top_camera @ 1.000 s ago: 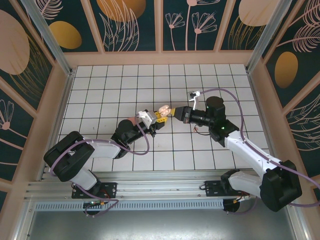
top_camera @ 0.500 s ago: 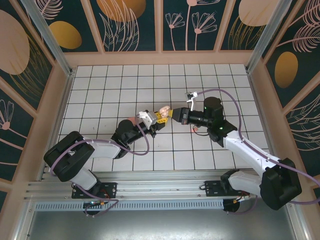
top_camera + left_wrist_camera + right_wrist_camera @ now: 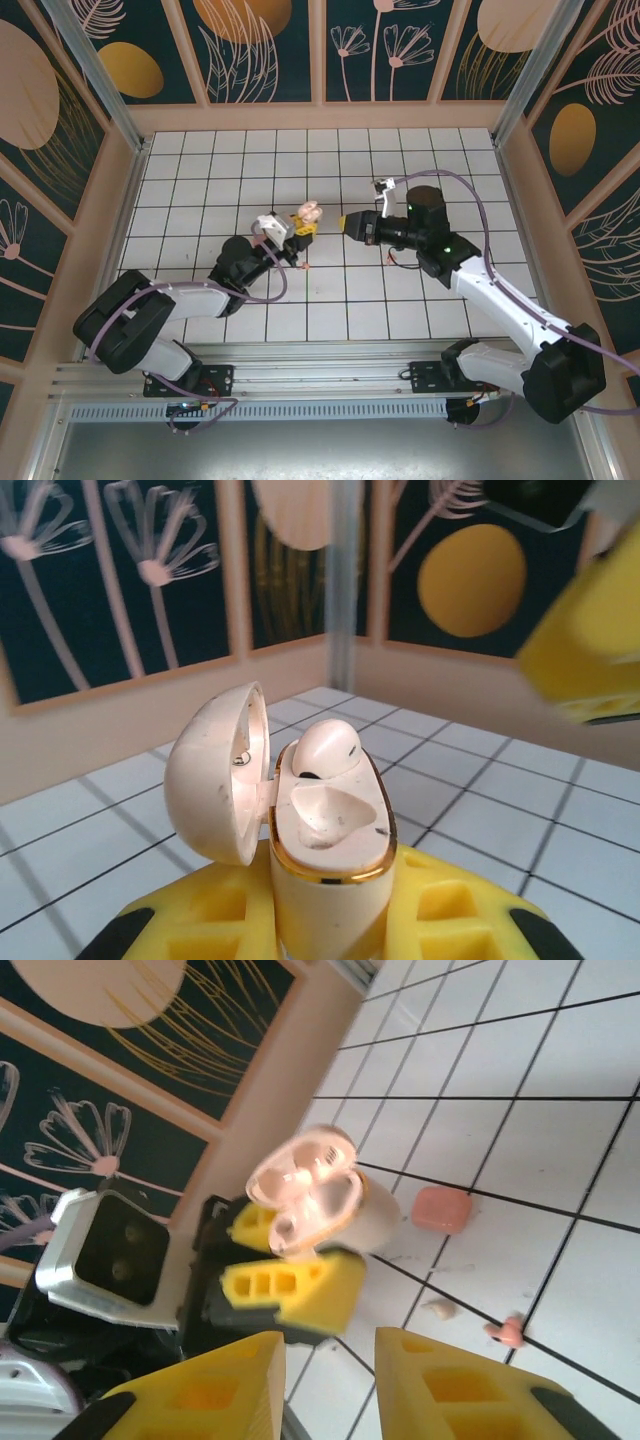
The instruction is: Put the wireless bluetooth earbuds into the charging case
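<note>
- Left fingers (image 3: 200,925) clamp the open charging case (image 3: 325,880), with one beige earbud (image 3: 322,750) seated inside.
- Right fingers (image 3: 460,1385) stand apart, empty, near it.
- A pale bud (image 3: 437,1309) and a pinkish-red bud (image 3: 508,1332) lie on the desk (image 3: 520,1160).

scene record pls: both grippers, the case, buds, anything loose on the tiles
left gripper: shut on charging case
lid: hinged open
slots: beige earbud seated in one; other slot empty
right gripper: open, nothing between the fingers, apart from the case
tiles: loose beige bud, pinkish bud, small pink rounded case-like item
</note>
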Controlling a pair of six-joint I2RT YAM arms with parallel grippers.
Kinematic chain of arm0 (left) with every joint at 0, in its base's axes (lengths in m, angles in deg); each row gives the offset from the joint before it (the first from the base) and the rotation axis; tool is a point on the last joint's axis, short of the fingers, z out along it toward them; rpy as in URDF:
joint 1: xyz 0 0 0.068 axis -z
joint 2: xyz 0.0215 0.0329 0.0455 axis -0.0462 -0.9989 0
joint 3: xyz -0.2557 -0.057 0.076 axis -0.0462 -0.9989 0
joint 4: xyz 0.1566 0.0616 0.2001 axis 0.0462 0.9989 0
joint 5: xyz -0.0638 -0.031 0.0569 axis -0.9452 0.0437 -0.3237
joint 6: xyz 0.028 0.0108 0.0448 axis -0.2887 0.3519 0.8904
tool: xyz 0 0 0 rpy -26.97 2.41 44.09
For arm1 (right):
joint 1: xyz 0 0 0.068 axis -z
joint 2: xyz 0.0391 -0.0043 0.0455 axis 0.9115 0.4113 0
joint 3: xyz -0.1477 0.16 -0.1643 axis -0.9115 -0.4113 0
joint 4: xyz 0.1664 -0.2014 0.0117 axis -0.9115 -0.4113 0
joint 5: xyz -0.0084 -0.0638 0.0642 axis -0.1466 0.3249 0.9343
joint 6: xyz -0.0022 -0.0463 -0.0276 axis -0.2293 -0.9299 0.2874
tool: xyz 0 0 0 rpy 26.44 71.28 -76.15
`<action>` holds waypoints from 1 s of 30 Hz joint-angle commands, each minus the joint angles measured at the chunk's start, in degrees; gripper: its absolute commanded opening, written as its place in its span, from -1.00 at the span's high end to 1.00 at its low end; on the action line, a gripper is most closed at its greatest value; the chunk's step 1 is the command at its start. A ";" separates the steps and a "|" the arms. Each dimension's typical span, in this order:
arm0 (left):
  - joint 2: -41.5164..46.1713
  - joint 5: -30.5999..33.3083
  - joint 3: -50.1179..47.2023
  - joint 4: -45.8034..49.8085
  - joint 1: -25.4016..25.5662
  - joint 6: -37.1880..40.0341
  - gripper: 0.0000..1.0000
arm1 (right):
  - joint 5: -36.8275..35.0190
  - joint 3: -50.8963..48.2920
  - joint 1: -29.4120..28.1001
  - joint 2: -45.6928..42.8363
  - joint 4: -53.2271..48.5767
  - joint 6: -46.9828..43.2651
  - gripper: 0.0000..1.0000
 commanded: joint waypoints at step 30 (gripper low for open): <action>13.86 11.74 -6.52 19.10 -21.06 -20.13 0.78 | -5.89 36.45 -18.65 50.17 -29.19 35.83 0.13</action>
